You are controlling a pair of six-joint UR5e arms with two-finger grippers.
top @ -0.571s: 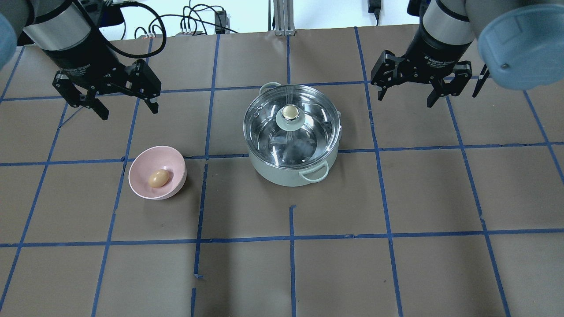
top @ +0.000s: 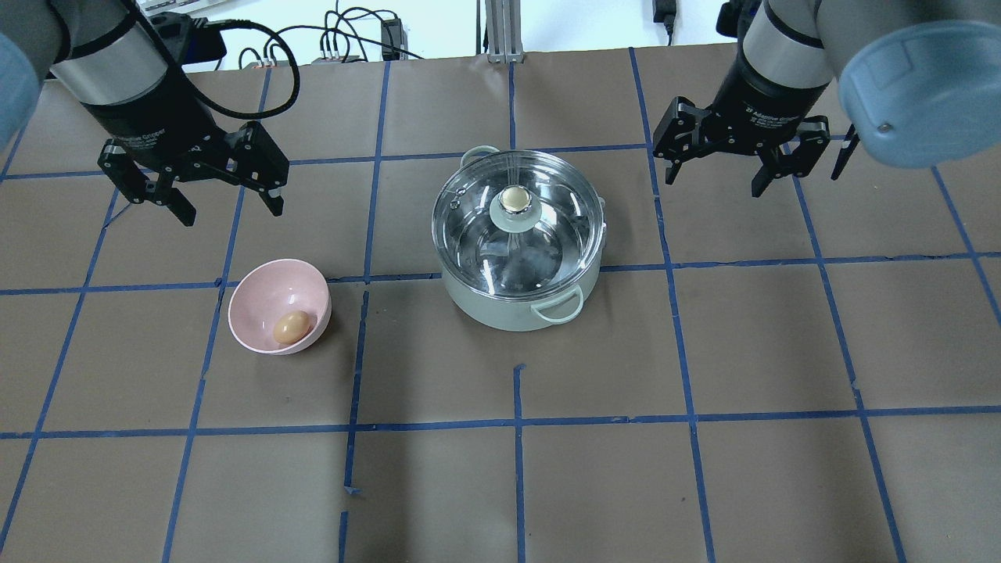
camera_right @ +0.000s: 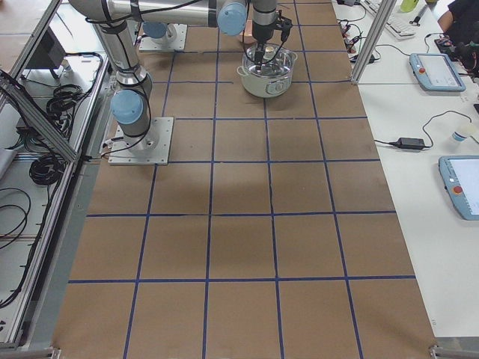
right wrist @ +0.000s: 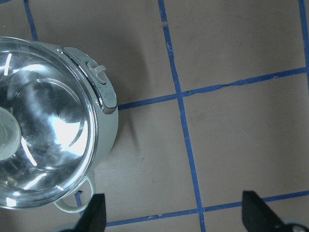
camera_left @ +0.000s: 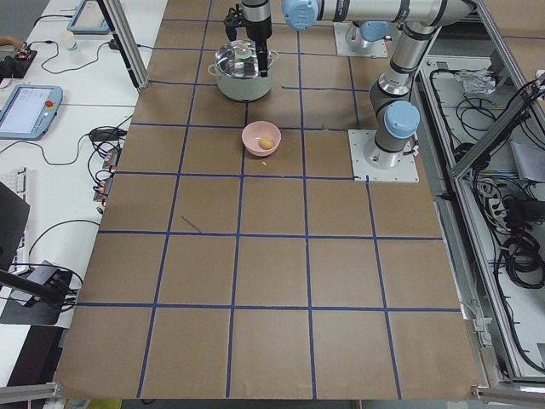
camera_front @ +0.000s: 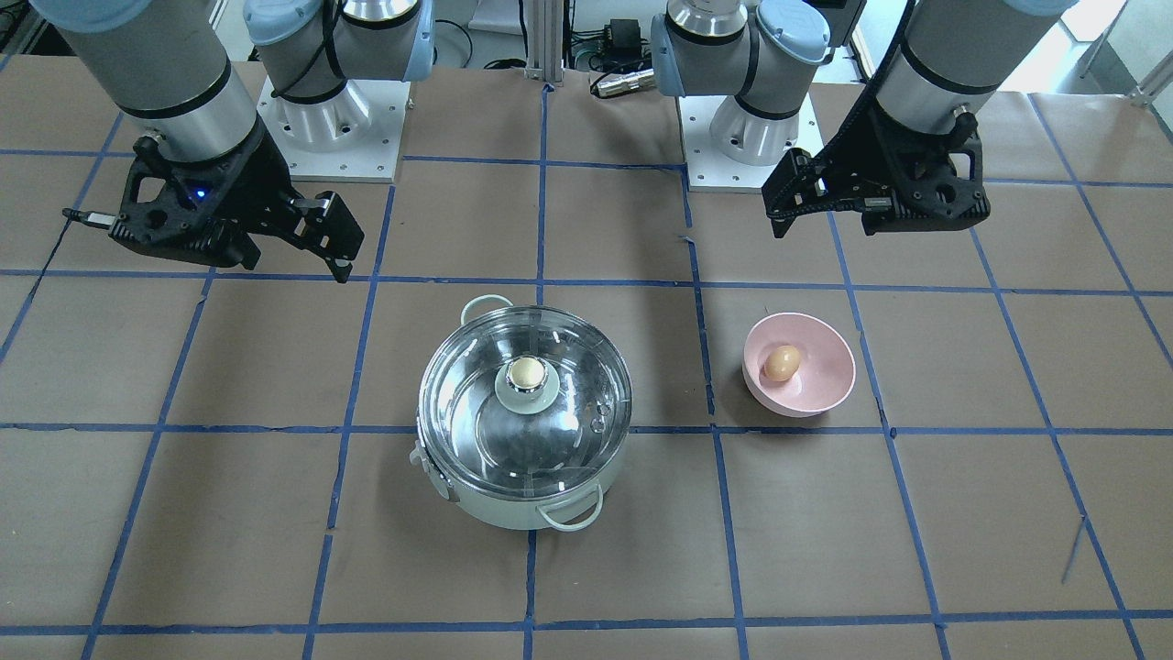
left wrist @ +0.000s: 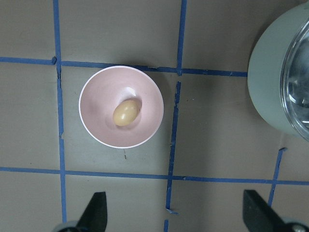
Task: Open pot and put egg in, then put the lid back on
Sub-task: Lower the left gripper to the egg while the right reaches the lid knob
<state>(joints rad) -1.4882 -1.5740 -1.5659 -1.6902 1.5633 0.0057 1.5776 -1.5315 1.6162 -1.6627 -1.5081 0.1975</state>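
The mint-green pot (top: 500, 317) stands mid-table with the clear glass lid (top: 477, 234) on it, its cream-topped knob (top: 514, 199) upright. The egg (top: 291, 327) lies in a pink bowl (top: 262, 297) to the pot's left. My left gripper (top: 231, 214) is open and empty, hovering behind the bowl. The left wrist view shows the egg (left wrist: 126, 113) in the bowl (left wrist: 99, 92) ahead of the open fingers (left wrist: 96, 210). My right gripper (top: 714, 186) is open and empty, above the table to the right of the pot. The right wrist view shows the pot (right wrist: 108, 140) and lid (right wrist: 48, 125) at the left.
The table is brown paper with a blue tape grid (top: 516, 422). Cables (top: 336, 39) lie past the far edge. The two arm bases (camera_front: 321, 119) stand at the robot's side of the table.
The egg has rolled to the near right side of the bowl. The left gripper has shifted a little toward the bowl. The right gripper has shifted slightly down.
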